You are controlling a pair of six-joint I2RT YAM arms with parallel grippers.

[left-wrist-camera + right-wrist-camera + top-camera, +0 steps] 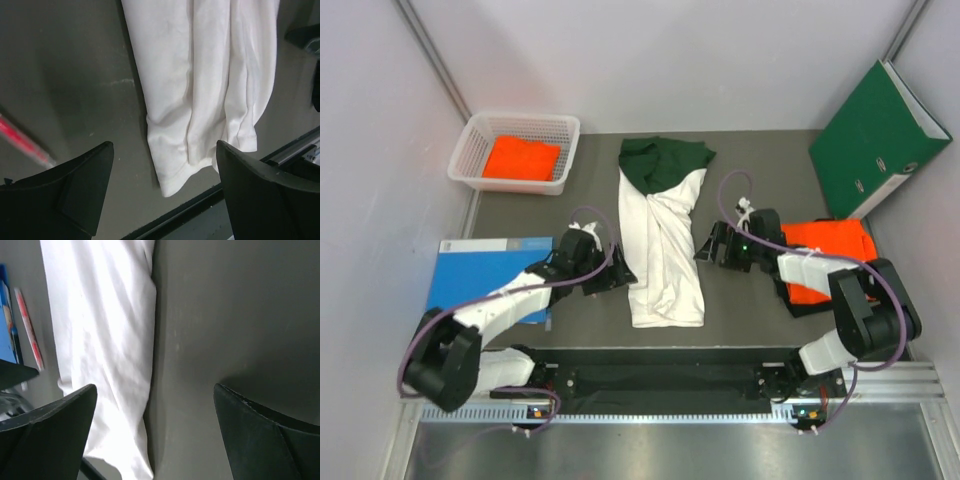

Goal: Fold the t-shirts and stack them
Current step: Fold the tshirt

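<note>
Starting nearest me: my left gripper (611,276) sits low over the dark grey table (760,170), jaws spread wide and holding nothing. On the left wrist view, the hem of the white cotton t-shirt with dark green sleeves (200,90) lies in the gap ahead of the fingers (85,190). I cannot tell whether they touch the cloth.

My right gripper (712,246) is just as wide and empty, and it points at the shirt's right edge from the other side. On the right wrist view, bare table fills the space between its fingers (260,435), with the cloth running along to the left.

The white shirt (665,250) lies between the two grippers. It is folded lengthwise into a long narrow strip, with the hem toward me and the green sleeves bunched at the far end.

Left of it, the flat blue book (480,265) lies partly under my left arm. A thin red-and-white stick (27,325) lies by its edge (too blurred for me to name).

On the right, a folded bright orange t-shirt (835,238) lies under my right arm.

Farther back on the left, a white plastic mesh basket (470,145) holds another folded orange shirt (520,160). At the far right, a stiff green lever-arch binder (875,135) leans against the wall.
</note>
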